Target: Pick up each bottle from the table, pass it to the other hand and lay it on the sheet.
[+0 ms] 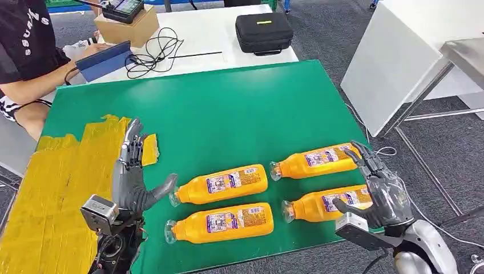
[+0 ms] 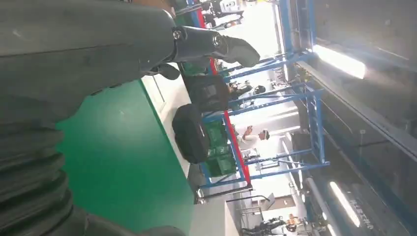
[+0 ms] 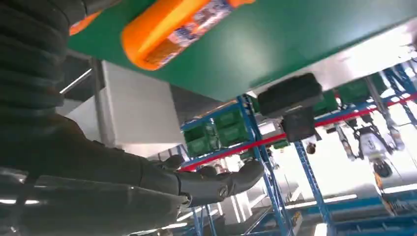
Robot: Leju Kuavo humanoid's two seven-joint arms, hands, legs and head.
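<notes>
Near edge of the green table (image 1: 228,108): left hand (image 1: 132,177) empty with fingers spread, by the yellow sheet (image 1: 51,188); right hand (image 1: 381,191) empty and apart at the right edge, beside the near-right bottle (image 1: 326,204). Three more bottles (image 1: 220,184) lie mid-table, none on the sheet. Best move: right hand wraps the near-right bottle mid-body, lifts level for handover. Far corner: black case (image 1: 263,32).

Green table (image 1: 228,108): four orange bottles (image 1: 221,185), yellow sheet (image 1: 57,188).
</notes>
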